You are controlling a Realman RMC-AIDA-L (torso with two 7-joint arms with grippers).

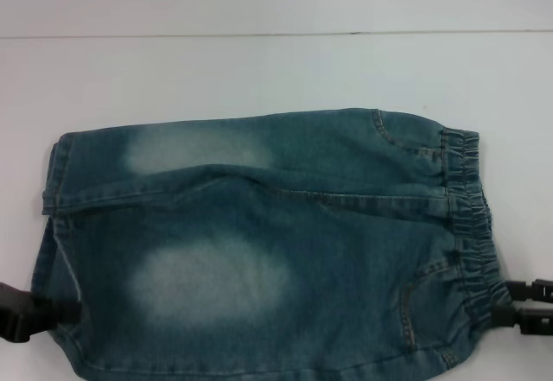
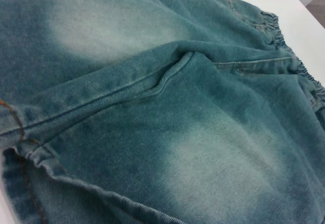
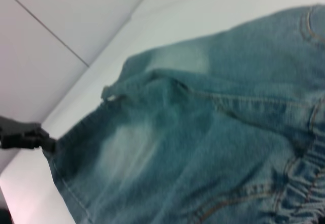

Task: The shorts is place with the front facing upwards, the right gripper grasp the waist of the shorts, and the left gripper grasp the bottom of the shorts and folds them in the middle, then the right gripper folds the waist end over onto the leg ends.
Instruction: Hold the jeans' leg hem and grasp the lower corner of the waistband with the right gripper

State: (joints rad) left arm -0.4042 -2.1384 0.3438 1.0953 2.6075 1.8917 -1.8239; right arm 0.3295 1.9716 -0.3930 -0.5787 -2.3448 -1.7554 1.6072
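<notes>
Denim shorts (image 1: 268,243) lie flat on the white table (image 1: 259,70), legs toward the robot's left. Nearest, the left gripper (image 1: 30,312) pinches the near leg hem and the right gripper (image 1: 523,306) clamps the waistband (image 1: 471,217), corners held ready for folding onto the far leg.

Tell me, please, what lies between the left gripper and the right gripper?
Only the shorts. In the head view the denim spans from the left gripper at the leg hem to the right gripper at the elastic waistband.
</notes>
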